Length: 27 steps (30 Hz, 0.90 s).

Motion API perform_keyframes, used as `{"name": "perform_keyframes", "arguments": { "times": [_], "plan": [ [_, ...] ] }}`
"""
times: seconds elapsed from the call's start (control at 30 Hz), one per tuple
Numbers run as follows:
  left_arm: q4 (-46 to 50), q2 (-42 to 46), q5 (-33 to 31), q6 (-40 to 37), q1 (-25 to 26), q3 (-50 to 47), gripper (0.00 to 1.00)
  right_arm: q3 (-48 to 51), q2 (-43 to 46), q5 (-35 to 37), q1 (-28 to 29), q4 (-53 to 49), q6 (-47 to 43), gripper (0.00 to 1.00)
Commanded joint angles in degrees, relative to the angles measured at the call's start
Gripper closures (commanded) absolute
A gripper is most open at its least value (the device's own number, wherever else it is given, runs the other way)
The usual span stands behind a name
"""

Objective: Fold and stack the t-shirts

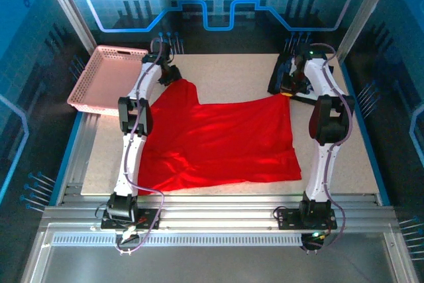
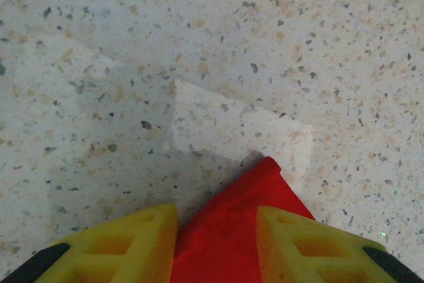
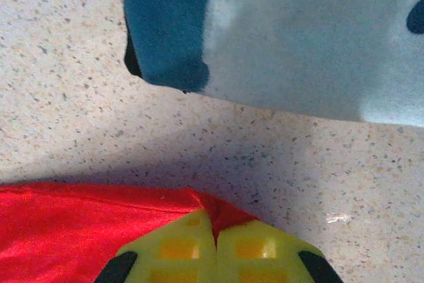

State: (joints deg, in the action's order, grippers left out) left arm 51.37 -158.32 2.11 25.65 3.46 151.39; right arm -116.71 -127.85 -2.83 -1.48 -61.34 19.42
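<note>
Red shirt (image 1: 218, 140) lies spread over the middle of the table (image 1: 232, 67), its long axis running left to right between the 2 arms, with 1 far corner at each gripper. The left gripper (image 2: 216, 223) sits at the far-left corner, fingers part spread with the red tip between them, not clamped by the look of it. The right gripper (image 3: 213, 230) is pressed together, pinching the far-right corner. The navy shirt (image 3: 165, 24) lies just beyond it. A fold likely needs both corners held.

navy shirt (image 3: 165, 24) blurred, cropped by top edge, red shirt (image 3: 66, 230) corner hidden in right claw (image 3: 215, 233)
</note>
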Motion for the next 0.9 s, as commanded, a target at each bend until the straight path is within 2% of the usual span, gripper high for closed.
{"name": "perform_keyframes", "arguments": {
  "times": [0.0,0.07,0.17,0.47,0.57,0.63,0.7,0.87],
  "plan": [
    [11.57,-4.70,4.37,2.09,0.84,-0.42,0.63,-1.36,-0.82,-1.87,-0.37,0.55,-0.08,1.00],
    [12.75,-4.19,2.07,2.04,1.17,-0.53,0.62,-0.92,-0.67,-2.51,-0.37,1.25,0.24,1.00],
    [13.11,-3.33,-0.81,2.04,2.20,-0.57,0.53,-0.48,-0.65,-2.97,-0.29,1.90,0.53,1.00],
    [21.76,-3.84,-11.02,3.62,4.51,-0.46,0.57,0.33,0.90,-5.69,-0.59,2.79,0.19,1.00],
    [23.39,-4.47,-12.64,3.33,5.47,1.75,0.57,0.73,2.11,-7.72,-0.96,2.98,0.01,1.00],
    [24.43,-5.07,-12.63,3.92,5.85,2.64,0.59,1.23,3.05,-9.03,-1.16,3.30,-0.26,1.00],
    [24.63,-5.38,-12.37,4.86,5.98,2.69,0.66,2.36,4.28,-10.39,-1.41,4.23,-0.52,1.00],
    [24.69,-5.22,-12.55,6.44,5.46,2.28,0.77,4.25,5.12,-15.30,-3.23,6.16,0.56,1.00]
  ]
}}
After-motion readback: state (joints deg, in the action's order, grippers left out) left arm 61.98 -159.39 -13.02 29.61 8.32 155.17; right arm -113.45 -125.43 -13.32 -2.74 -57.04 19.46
